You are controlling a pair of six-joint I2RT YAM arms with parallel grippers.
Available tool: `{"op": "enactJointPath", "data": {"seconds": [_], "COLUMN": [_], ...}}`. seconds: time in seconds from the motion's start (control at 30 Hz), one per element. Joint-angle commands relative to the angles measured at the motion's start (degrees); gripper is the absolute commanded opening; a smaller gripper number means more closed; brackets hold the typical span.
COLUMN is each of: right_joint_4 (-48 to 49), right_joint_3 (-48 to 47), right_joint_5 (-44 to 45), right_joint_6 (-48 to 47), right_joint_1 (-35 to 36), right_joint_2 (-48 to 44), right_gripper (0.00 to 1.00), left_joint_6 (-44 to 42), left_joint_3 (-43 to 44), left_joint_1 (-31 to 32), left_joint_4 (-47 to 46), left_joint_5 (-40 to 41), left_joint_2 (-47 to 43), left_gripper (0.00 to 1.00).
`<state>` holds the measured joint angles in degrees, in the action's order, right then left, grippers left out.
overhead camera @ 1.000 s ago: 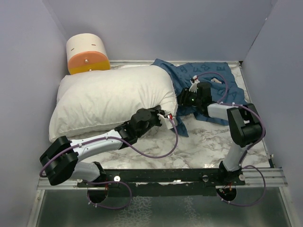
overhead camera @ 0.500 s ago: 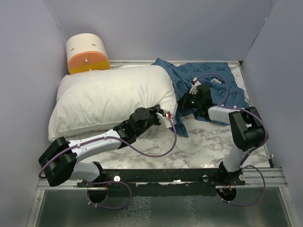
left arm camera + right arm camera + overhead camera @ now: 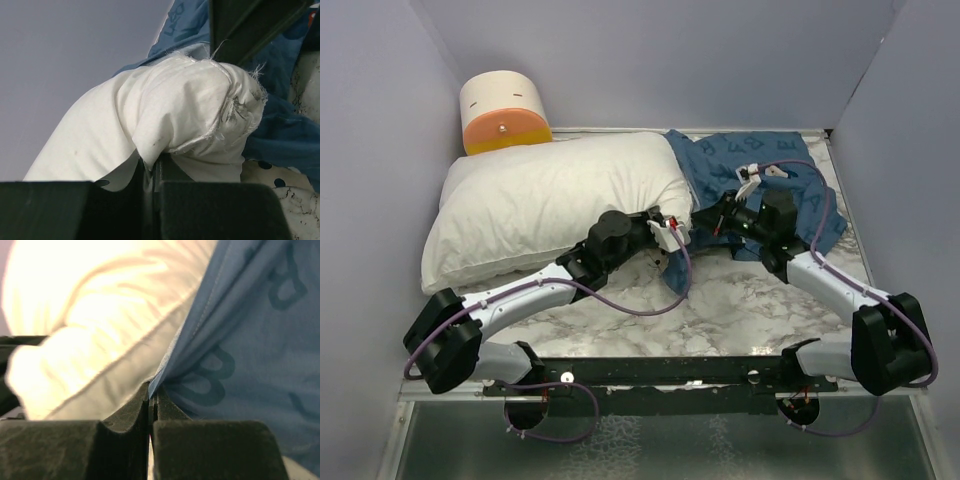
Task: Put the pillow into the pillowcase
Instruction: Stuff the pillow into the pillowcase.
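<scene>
1. Pillow: it lies on the marble bench. Its bulk stretches away to the left of the left hand and beyond it. Only its near right corner reaches the fingers.
2. Left hand: clenched on that corner of the pillow. The left wrist view shows a bunched knob of white fabric with a frayed seam, pinched between the two dark fingers. The fingers meet with almost no gap.
3. Pillowcase: blue with darker blue letters, it lies rumpled on the bench beyond and to the right of the right hand. A fold of it also hangs just below the left hand, under the pillow's corner.
4. Right hand: clenched on an edge of the pillowcase. In the right wrist view a blue hem runs down into the closed fingers, and the pillow's white side presses in just left of it.
5. The right hand sits just beside the left hand, on its right. The pillow's corner and the blue cloth touch between them.
6. Whether that corner is already inside the pillowcase opening cannot be told.
7. A cream cylinder with an orange band stands well to the left of the left hand and beyond it, just behind the pillow's far edge.
</scene>
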<state>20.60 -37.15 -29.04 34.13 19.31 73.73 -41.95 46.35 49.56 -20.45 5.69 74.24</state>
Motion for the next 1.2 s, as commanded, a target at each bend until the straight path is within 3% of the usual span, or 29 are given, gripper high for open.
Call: {"op": "enactJointPath", "data": {"seconds": [0.0, 0.17, 0.37, 0.83, 1.17], "right_joint_4": [1.3, 0.6, -0.1, -5.4, -2.5], "right_joint_3": [-5.3, -6.5, -4.2, 0.5, -9.5], "right_joint_5": [-8.7, -9.7, -9.1, -6.4, -3.8], "right_joint_6": [3.5, 4.4, 5.1, 3.5, 7.3], "right_joint_1": [0.7, 3.3, 8.5, 10.2, 14.2], "right_joint_2": [-1.6, -2.7, -4.4, -9.8, -3.1], "right_gripper": [0.01, 0.01, 0.01, 0.01, 0.01], "left_joint_6": [0.3, 0.5, 5.1, 29.1, 40.5], "left_joint_3": [1.7, -1.1, 2.3, 9.5, 4.2], "left_joint_1": [-0.3, -0.3, -0.8, -5.8, -4.4], "left_joint_4": [-8.5, -13.5, -17.0, -16.3, -27.8], "left_joint_5": [-3.0, -2.9, -2.0, -4.0, -4.1], "left_joint_2": [0.9, 4.3, 6.3, 7.1, 11.9], "left_gripper": [0.00, 0.00, 0.00, 0.00, 0.00]}}
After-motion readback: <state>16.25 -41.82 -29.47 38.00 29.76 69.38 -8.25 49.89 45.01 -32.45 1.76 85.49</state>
